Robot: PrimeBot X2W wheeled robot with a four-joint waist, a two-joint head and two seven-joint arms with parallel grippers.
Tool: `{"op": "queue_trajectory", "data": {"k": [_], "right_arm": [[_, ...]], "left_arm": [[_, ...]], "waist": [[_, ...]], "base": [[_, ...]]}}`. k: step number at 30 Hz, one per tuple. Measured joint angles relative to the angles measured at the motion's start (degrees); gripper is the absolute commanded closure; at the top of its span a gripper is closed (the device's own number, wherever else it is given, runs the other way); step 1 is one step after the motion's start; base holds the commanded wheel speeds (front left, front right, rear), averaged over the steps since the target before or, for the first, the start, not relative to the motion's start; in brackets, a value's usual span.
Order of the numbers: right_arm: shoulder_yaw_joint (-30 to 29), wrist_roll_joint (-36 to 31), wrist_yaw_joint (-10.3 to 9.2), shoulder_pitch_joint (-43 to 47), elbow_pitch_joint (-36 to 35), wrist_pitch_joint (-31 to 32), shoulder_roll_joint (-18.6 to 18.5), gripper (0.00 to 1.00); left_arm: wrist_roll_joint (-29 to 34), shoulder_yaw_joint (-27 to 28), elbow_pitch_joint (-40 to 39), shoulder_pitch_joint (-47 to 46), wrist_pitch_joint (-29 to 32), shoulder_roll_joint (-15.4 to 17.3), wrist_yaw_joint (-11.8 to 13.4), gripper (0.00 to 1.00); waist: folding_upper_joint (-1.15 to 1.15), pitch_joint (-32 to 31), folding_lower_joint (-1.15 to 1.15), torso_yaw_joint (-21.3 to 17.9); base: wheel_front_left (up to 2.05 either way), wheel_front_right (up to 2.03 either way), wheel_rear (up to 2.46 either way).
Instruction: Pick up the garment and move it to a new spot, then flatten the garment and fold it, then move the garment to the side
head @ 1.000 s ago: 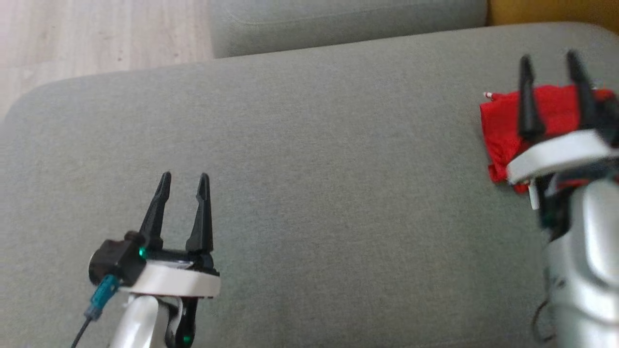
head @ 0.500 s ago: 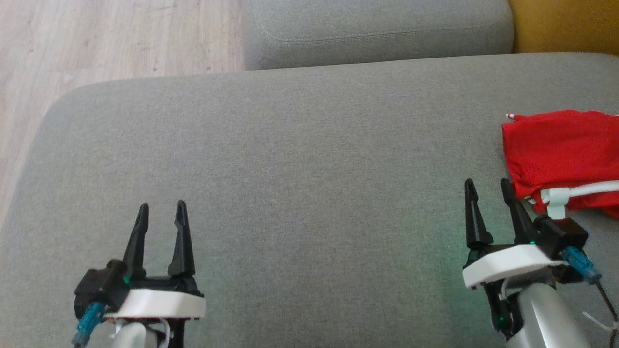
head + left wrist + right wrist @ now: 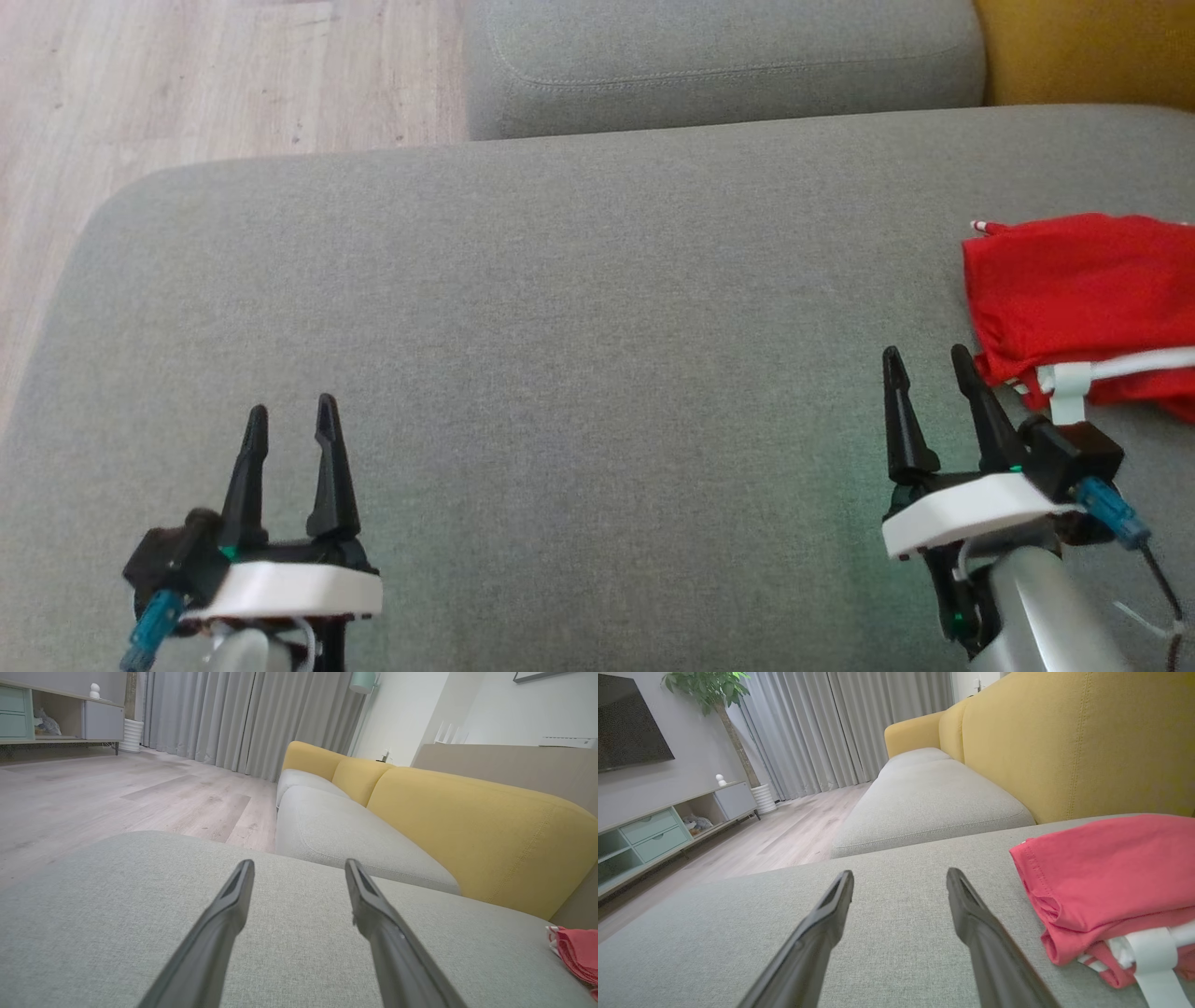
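A folded red garment [image 3: 1083,294] with white trim lies at the right edge of the grey sofa cushion [image 3: 560,308]; it also appears in the right wrist view as the garment [image 3: 1106,877] and at the far right of the left wrist view as the garment [image 3: 579,954]. My right gripper [image 3: 924,359] stands open just left of and nearer than the garment, apart from it, with nothing between its fingers. Over the cushion's near left part my left gripper [image 3: 288,415] is open and empty.
A second grey seat cushion [image 3: 719,61] lies beyond, with the yellow backrest [image 3: 1083,51] at the far right. Wooden floor [image 3: 187,84] runs past the cushion's left and far edges. A low TV cabinet [image 3: 668,826] and curtains stand across the room.
The right gripper has drawn back from over the garment to a spot nearer me and left of it. The left gripper has sunk lower in view. The camera has shifted too.
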Motion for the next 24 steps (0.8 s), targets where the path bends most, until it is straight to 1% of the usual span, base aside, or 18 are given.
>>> {"op": "queue_trajectory", "data": {"k": [2, 3, 9, 24], "right_arm": [[0.1, 0.0, 0.0, 0.0, -0.1, 0.0, 0.0, 0.0], [0.2, -0.4, 0.0, 0.0, -0.2, 0.0, 0.0, 1.0], [0.1, 0.3, 0.0, 3.5, 3.7, 0.5, 0.2, 1.0], [-0.9, 9.7, 0.0, 3.8, 2.4, 2.9, 0.2, 1.0]], "left_arm": [[-0.4, 0.0, 0.4, 0.0, 0.0, 0.0, 0.4, 0.0], [-1.0, 0.2, 0.7, 0.0, 0.0, -0.1, 1.3, 1.0], [-1.8, 0.3, 4.9, 2.4, 0.6, -0.1, 1.5, 1.0], [-10.4, 0.5, 4.5, 2.6, 2.9, -0.1, 1.5, 1.0]], "waist": [[0.0, 0.1, 0.0, -0.2], [0.0, 0.1, 0.0, -0.3], [0.0, 0.1, 0.0, -0.3], [0.0, -0.1, 0.01, -0.1]], "base": [[0.0, 0.0, 0.0], [0.0, 0.0, 0.0], [0.0, 0.0, 0.0], [0.0, 0.0, 0.0]]}}
